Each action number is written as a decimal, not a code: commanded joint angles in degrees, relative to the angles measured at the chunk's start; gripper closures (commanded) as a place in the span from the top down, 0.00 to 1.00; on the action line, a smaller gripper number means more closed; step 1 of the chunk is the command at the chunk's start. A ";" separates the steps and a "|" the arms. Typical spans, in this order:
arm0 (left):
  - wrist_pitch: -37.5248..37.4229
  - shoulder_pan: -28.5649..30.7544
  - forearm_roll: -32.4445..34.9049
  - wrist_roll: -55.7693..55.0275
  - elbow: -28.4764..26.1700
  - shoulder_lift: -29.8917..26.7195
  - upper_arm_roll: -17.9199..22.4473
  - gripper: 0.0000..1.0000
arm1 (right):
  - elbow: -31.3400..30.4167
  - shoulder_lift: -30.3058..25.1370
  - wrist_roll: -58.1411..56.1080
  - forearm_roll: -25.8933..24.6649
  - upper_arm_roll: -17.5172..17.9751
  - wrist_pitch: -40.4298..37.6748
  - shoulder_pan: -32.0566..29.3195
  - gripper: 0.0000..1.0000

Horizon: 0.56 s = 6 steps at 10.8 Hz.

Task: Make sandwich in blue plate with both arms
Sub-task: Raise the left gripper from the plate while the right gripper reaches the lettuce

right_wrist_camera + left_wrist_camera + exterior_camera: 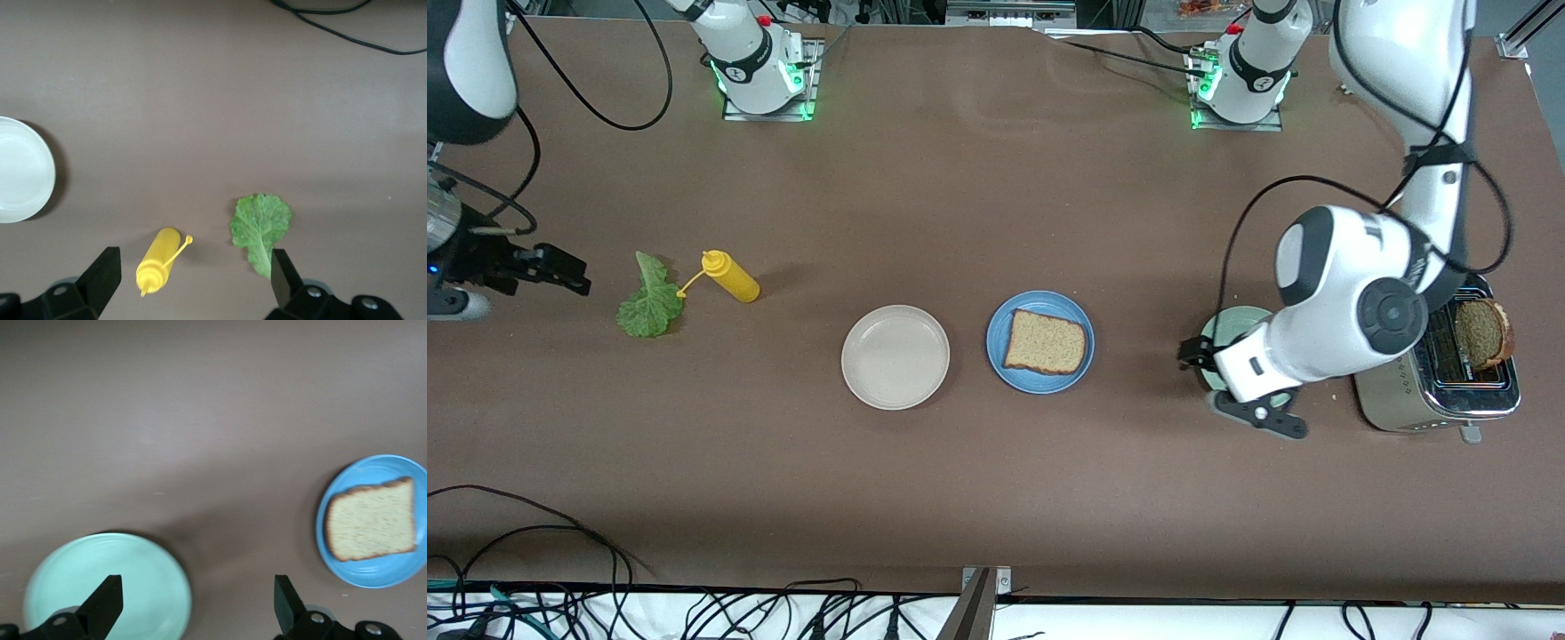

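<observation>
The blue plate point(1040, 378) sits mid-table with one brown bread slice point(1047, 342) lying on it; both also show in the left wrist view, the plate point(373, 577) and the slice point(370, 520). A second brown slice point(1482, 333) stands in the toaster point(1405, 400). The green lettuce leaf point(649, 298) lies on the table toward the right arm's end, and shows in the right wrist view point(261, 223). My left gripper point(1227, 387) point(197, 607) is open and empty over the edge of the pale green plate. My right gripper point(551, 267) point(193, 287) is open and empty, beside the lettuce.
A pale green plate point(1240, 316) point(133, 573) lies between the blue plate and the toaster. A cream-white plate point(895, 356) point(20, 170) sits beside the blue plate toward the right arm's end. A yellow squeeze bottle point(732, 276) point(160, 259) lies beside the lettuce.
</observation>
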 commanded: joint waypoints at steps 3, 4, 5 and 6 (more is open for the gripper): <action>-5.01 -0.01 11.70 -12.50 -1.06 -9.40 1.13 1.00 | -13.05 1.74 -5.35 -0.95 -2.86 14.27 -0.27 1.00; -7.20 1.21 11.35 -12.62 -0.98 -10.89 1.39 1.00 | -14.64 3.14 -7.02 -0.95 -3.57 16.37 -0.27 1.00; -10.09 3.13 10.91 -12.10 -0.89 -12.04 1.31 1.00 | -15.79 4.63 -9.39 -0.95 -4.62 18.74 -0.27 1.00; -11.25 4.89 10.73 -11.83 -0.89 -12.84 1.04 1.00 | -16.41 6.21 -12.02 -0.95 -5.50 20.25 -0.27 1.00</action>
